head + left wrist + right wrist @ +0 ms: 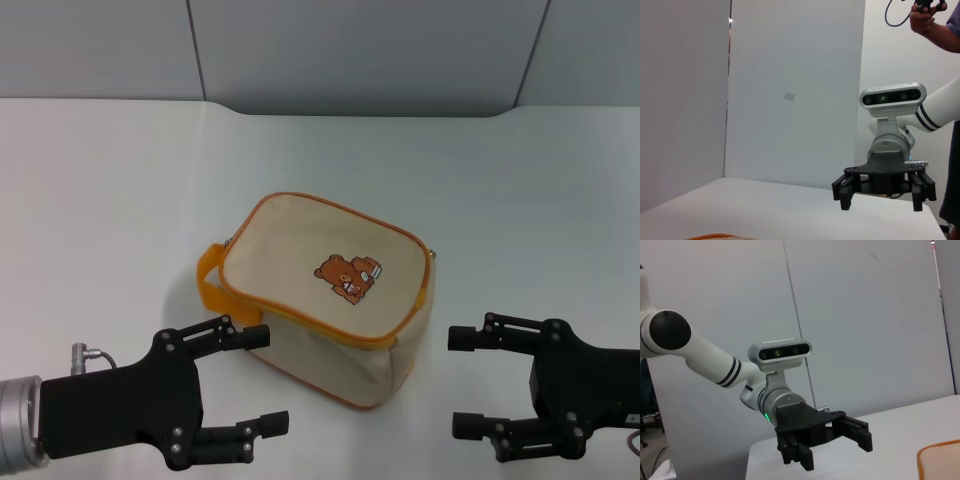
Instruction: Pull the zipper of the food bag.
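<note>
Beige food bag (330,300) is sitting mid-table; wide-open left gripper (262,380) and right gripper (462,382) are hovering on either side of it.

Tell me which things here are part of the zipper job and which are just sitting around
Part of the job:
food bag, lying bear-side up
zipper, orange-edged line around the top panel
left gripper, open, beside the bag
right gripper, open, on the bag's other side

Just there:
white table
grey wall panels
</note>
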